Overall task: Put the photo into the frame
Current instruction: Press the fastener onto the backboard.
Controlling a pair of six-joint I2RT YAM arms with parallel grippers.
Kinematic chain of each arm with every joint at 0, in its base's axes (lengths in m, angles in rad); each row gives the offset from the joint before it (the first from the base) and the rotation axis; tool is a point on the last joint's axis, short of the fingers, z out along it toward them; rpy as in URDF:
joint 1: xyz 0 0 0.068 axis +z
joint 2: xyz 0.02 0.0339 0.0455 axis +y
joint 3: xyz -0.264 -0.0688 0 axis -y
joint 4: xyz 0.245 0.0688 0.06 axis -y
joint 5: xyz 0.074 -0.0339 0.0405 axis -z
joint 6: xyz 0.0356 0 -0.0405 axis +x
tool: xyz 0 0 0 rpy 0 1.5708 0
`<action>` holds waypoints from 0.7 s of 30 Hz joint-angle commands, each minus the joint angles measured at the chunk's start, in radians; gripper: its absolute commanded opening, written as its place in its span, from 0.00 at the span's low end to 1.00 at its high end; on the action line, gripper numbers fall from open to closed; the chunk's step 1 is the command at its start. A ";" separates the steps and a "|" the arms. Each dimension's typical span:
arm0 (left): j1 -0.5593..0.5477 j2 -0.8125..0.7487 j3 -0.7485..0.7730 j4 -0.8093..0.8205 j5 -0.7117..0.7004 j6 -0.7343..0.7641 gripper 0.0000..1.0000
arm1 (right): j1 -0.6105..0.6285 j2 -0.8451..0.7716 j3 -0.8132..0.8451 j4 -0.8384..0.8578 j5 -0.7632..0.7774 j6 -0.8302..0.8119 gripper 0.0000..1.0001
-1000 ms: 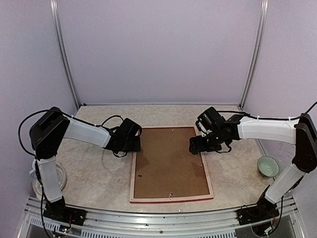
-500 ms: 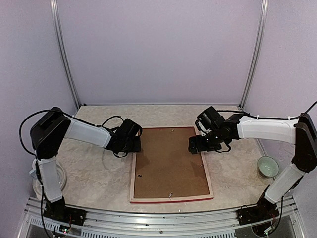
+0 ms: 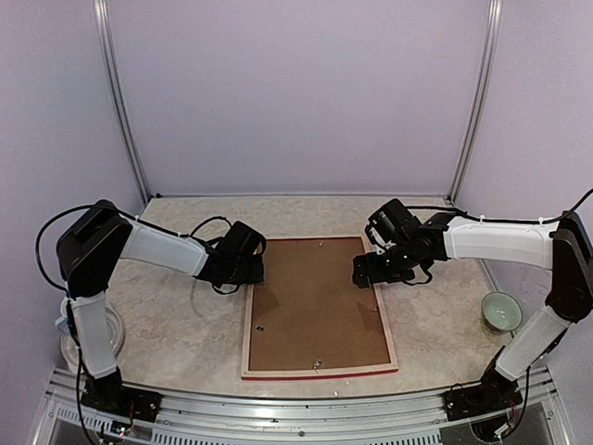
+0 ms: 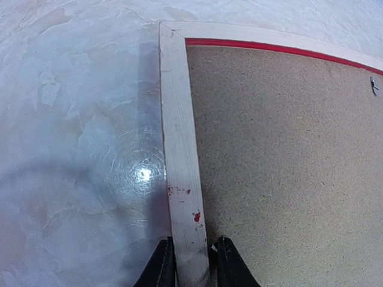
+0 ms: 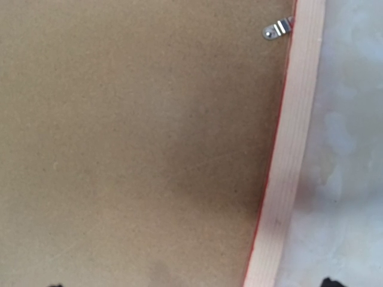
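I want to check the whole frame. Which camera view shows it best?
The top external view: the whole frame lies back up. The left wrist view shows one corner, the right wrist only one bar.

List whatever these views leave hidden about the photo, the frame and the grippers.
- All views: photo unseen; backing board fills the frame, so whether it lies beneath is unknowable.
- All views: frame front faces down.
- Right wrist view: right gripper fingertips cut off by bottom edge.
- Top view: left gripper fingers hidden under its wrist.
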 commanded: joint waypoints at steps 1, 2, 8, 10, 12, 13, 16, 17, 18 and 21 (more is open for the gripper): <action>0.009 0.021 0.000 -0.032 -0.013 0.002 0.18 | 0.014 0.010 0.020 -0.015 0.011 0.001 0.93; 0.010 0.021 0.001 -0.031 -0.013 0.002 0.14 | 0.014 0.010 0.020 -0.015 0.011 0.002 0.93; 0.009 0.016 0.001 -0.027 -0.012 0.000 0.13 | 0.014 0.014 0.019 -0.015 0.009 0.004 0.93; 0.008 0.007 0.001 -0.025 -0.018 -0.003 0.17 | 0.014 0.013 0.017 -0.014 0.010 0.005 0.93; 0.010 -0.008 -0.003 -0.026 -0.027 -0.009 0.24 | 0.013 0.012 0.016 -0.015 0.010 0.005 0.93; 0.009 -0.018 -0.005 -0.025 -0.032 -0.011 0.28 | 0.014 0.010 0.016 -0.015 0.010 0.005 0.93; 0.008 -0.082 -0.033 -0.011 -0.040 -0.019 0.51 | 0.015 0.008 0.013 -0.014 0.010 0.006 0.94; 0.008 -0.101 -0.037 -0.008 -0.041 -0.019 0.53 | 0.015 0.008 0.012 -0.013 0.011 0.006 0.94; 0.007 -0.111 -0.042 -0.009 -0.041 -0.019 0.56 | 0.014 0.008 0.012 -0.012 0.009 0.005 0.94; 0.000 -0.144 -0.054 -0.014 -0.042 -0.018 0.61 | 0.015 0.006 0.013 -0.013 0.008 0.005 0.94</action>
